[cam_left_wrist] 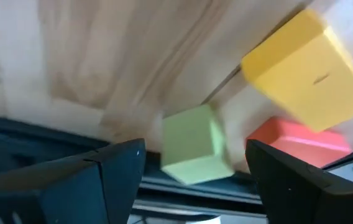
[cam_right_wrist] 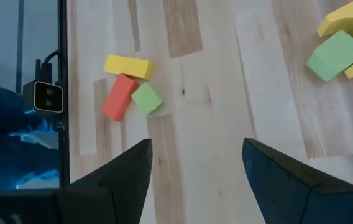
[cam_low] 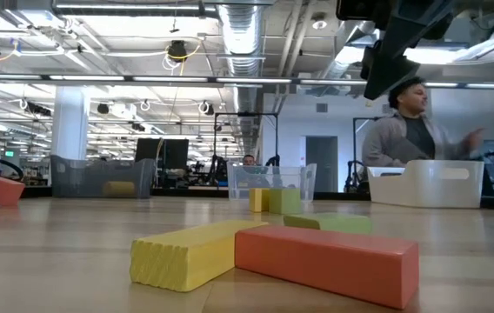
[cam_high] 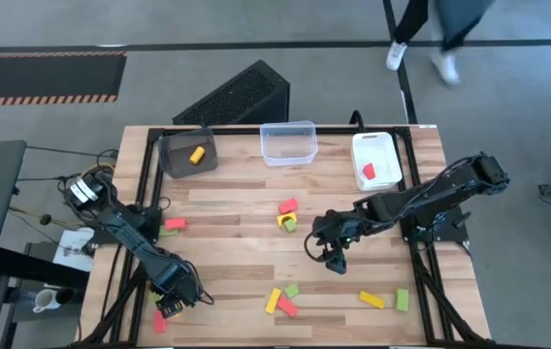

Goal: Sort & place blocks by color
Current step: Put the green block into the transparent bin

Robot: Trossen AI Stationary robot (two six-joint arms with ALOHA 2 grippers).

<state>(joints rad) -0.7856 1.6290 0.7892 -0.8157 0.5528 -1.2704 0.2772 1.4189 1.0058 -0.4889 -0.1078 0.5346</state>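
The left gripper (cam_high: 171,308) hung wide over a green block (cam_left_wrist: 195,144) at the table's front-left corner (yellow and red blocks beside it); the right gripper (cam_high: 335,262) gaped empty mid-table.

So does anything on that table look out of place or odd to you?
Mostly just unsorted blocks scattered about. One oddity: a small cluster of blocks sits at the table's very edge by the left gripper, the green block right at the rim.
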